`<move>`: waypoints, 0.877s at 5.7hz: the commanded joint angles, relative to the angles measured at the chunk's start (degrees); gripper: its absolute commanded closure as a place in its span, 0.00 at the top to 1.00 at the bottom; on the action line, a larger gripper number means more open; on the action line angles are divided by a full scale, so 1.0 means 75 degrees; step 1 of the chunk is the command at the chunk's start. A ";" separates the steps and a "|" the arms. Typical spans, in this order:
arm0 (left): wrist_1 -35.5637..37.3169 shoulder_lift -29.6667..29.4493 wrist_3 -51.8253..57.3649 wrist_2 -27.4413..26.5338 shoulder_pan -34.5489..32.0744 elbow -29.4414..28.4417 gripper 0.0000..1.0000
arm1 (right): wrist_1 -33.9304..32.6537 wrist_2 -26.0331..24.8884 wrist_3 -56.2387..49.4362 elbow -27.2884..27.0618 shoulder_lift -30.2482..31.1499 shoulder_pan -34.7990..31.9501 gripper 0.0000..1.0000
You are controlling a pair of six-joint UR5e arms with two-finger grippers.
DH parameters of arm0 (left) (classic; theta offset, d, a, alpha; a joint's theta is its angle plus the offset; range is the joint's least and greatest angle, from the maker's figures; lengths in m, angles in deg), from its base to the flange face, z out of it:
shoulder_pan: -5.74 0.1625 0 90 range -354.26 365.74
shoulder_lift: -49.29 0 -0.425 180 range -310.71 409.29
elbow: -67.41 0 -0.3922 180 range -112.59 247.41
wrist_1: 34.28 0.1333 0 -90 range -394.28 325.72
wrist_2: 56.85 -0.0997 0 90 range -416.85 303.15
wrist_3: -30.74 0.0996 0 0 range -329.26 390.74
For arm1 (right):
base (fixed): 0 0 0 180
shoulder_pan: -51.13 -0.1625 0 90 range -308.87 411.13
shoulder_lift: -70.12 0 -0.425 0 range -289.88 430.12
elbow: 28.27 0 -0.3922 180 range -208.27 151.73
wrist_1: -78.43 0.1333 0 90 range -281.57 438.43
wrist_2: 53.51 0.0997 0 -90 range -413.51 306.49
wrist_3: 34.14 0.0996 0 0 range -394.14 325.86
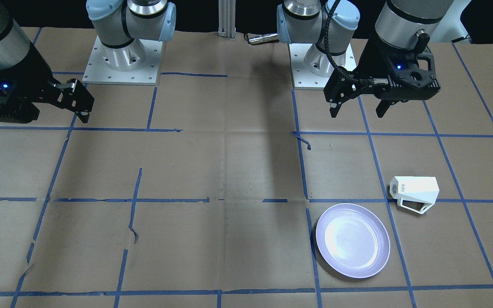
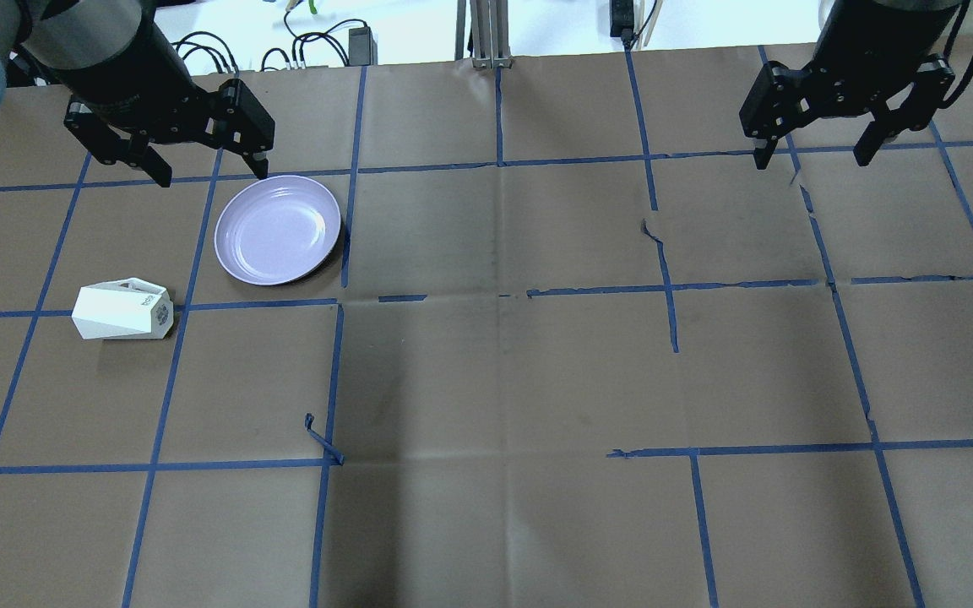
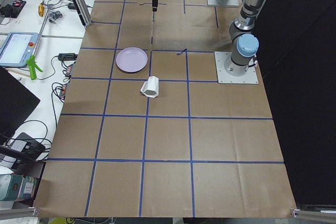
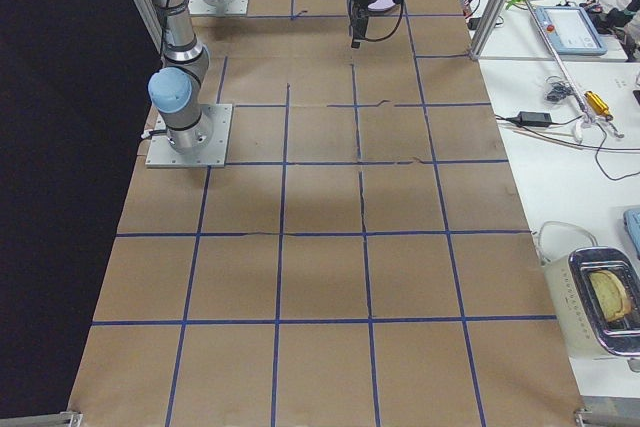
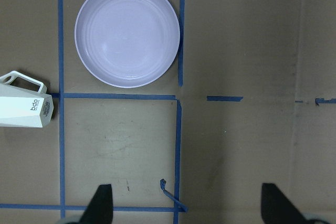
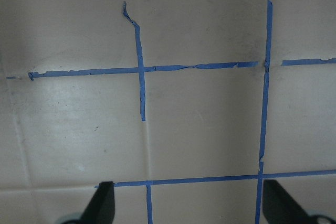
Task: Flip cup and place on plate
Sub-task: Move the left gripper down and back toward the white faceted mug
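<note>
Ahead of the spread left gripper [image 2: 212,173]: a glossy round lavender plate [image 2: 278,230]. A faceted white cup [image 2: 119,311] lies sideways beside it. Also spread: right gripper [image 2: 810,162].

Even overhead light, sharp focus, soft central shadow, sheen on the plate [image 1: 351,239]

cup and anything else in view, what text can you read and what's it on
"bdo": on the side of the white faceted cup, near its base.
Finer line under it: too small to read.
Dark square label at the cup's base end: blurred, unreadable.
Lettering on the right arm's metal ring: cut off, unreadable.
</note>
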 commanded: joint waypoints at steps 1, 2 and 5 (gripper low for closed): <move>0.0067 -0.0016 0.0110 0.0011 0.0091 -0.0022 0.98 | 0.0000 0.0000 0.0000 0.0000 0.0000 0.0000 1.00; 0.0103 0.0007 0.0587 0.0034 0.0394 -0.0057 0.98 | 0.0000 0.0000 0.0000 0.0000 0.0000 0.0000 1.00; -0.1297 0.0603 0.2514 -0.0012 0.1810 0.0037 0.98 | 0.0000 0.0000 0.0000 0.0000 0.0000 0.0000 1.00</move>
